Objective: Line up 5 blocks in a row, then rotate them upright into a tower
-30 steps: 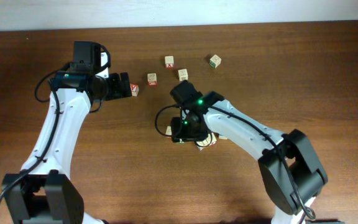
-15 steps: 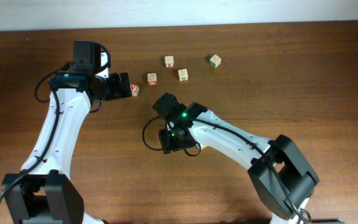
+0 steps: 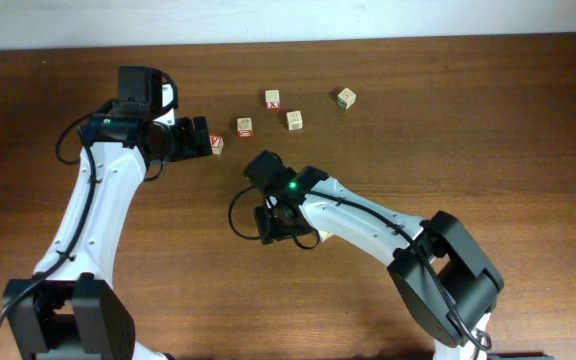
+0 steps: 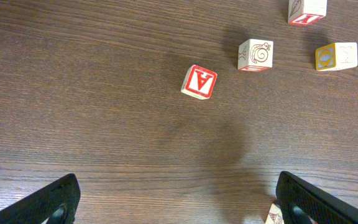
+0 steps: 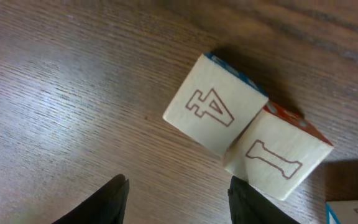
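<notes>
The left tool [image 4: 176, 196] is hovering wide open over the dark wooden tabletop [image 4: 73, 93] and is gripping nothing. The white-faced cube [image 4: 199, 82] with its red letter is lying ahead of the tool, clear of both fingers.

The right tool [image 5: 178, 196] is standing with its fingers partly apart and nothing between them, so it is open and holding nothing. Just ahead of it, two pale blocks are resting on the wood, both turned diagonally and touching along one side. The 4 cube [image 5: 215, 112] is showing a red-outlined "4" on top and a sliver of blue along its far edge. The I cube [image 5: 278, 158] is showing a red-outlined "I" and an orange-red side face. A corner of a third cube [image 5: 353, 211], edged in blue, is poking in at the lower right of the wrist view. From overhead, the right arm [image 3: 368, 215] is covering most of this group.

Farther back, four more cubes are sitting in a loose row, each apart from the others. They are the snail cube [image 3: 244, 127] with red print, the X cube [image 3: 272, 98], a pale cube [image 3: 294, 120], and a green-printed cube [image 3: 345, 97] farthest to the right of the picture.
</notes>
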Controlling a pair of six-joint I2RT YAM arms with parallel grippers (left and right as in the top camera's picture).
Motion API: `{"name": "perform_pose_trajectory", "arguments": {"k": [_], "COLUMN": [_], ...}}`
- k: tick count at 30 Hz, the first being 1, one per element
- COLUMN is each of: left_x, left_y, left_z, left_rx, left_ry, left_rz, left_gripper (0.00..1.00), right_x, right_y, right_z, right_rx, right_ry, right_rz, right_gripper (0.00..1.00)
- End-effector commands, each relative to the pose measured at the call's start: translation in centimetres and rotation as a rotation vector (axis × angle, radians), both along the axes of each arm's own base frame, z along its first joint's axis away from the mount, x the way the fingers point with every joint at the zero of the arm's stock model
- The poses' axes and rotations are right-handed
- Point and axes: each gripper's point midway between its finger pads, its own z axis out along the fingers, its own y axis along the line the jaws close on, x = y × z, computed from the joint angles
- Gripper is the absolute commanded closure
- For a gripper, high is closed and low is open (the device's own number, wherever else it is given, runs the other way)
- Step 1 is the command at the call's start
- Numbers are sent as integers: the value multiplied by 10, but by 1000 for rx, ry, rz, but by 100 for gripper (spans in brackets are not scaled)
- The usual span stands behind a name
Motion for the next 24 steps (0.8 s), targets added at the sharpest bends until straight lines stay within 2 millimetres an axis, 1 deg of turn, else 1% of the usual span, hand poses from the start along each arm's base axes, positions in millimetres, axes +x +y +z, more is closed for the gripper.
{"name": "perform_pose_trajectory", "arguments": {"k": [1,9,11,13,15,16,17,18,19,20,22,24], "left_x": [2,2,2,2,2,2,2,2,2,2,2,2], "left_y": [2,2,2,2,2,2,2,2,2,2,2,2], "left_z": [12,12,12,12,12,12,12,12,12,12,12,12], "left_rx": [12,12,12,12,12,12,12,12,12,12,12,12], "left_ry": [-32,-32,-32,-32,-32,-32,-32,-32,-32,-32,-32,-32], "left_rz": [-9,-9,-8,-9,-9,-9,-9,-9,-9,-9,-9,-9], "left_gripper": [1,1,1,1,1,1,1,1,1,1,1,1], "right_x": [5,8,6,7,12,18,22,25,28,29,23,10], "right_y": [5,8,16,19,12,3,-8,-19,-37,-51,-65,-72], "right_z": [0,1,10,31,64,84,95,100,99,93,76,58], "right_rx": [-8,5,46,71,90,106,111,106,82,59,20,-18], "right_ry": [-28,-43,-36,-58,-82,-102,-110,-107,-84,-48,22,96], "right_rz": [-4,4,49,71,55,29,3,-25,-71,-122,-196,-249], "right_gripper": [48,48,48,47,47,47,47,47,47,47,47,47]}}
